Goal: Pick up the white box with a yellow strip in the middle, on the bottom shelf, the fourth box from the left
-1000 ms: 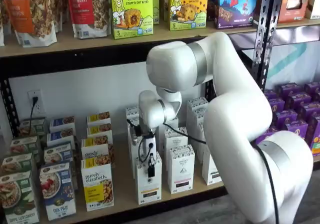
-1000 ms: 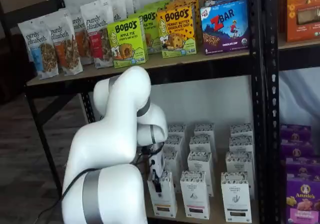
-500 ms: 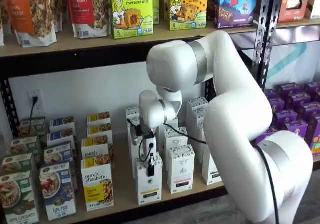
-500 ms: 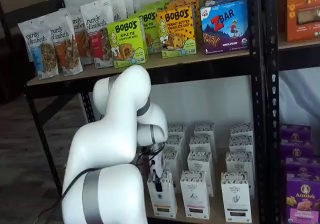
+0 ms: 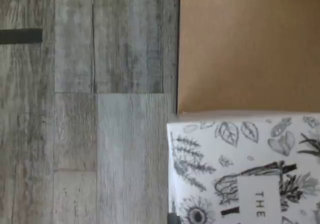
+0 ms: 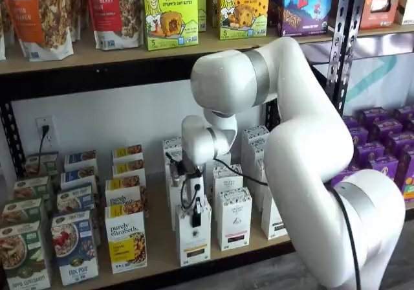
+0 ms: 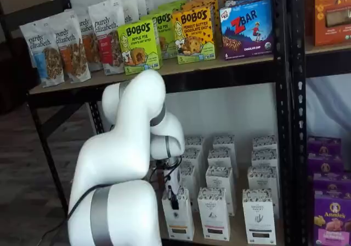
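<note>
The white box (image 6: pixel 193 237) stands at the front of the bottom shelf (image 6: pixel 158 254), with a small dark emblem and a band low on its face. It also shows in a shelf view (image 7: pixel 178 219). My gripper (image 6: pixel 195 213) comes down on its top. One black finger (image 7: pixel 173 197) lies flat on its front face and the other is hidden behind the box, so the gripper is shut on it. The wrist view shows the box's speckled top (image 5: pixel 240 169) from close above, beside the tan board (image 5: pixel 245 49).
Like white cartons (image 6: pixel 233 217) stand close to the right and behind. Purely elizabeth boxes (image 6: pixel 126 235) stand to the left. The black front rail (image 6: pixel 213 264) runs below. Purple boxes (image 6: pixel 381 147) fill the neighbouring bay. The upper board (image 6: pixel 97 54) holds bags and Bobo's boxes.
The arm and gripper have crept slightly upward. The white box stays in about the same spot at the shelf's front.
</note>
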Controlling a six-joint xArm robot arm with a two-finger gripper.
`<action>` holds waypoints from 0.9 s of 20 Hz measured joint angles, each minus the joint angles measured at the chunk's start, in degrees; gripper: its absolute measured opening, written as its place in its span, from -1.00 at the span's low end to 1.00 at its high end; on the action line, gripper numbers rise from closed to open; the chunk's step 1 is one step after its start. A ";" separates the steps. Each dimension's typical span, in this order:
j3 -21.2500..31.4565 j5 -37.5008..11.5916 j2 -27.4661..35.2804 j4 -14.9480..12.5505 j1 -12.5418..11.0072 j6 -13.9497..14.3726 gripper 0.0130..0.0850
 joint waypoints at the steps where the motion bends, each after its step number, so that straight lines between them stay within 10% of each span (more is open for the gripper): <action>1: 0.23 0.04 -0.19 -0.06 -0.01 0.03 -0.11; 18: 19.13 -6.57 -12.02 3.81 1.93 -1.72 -0.11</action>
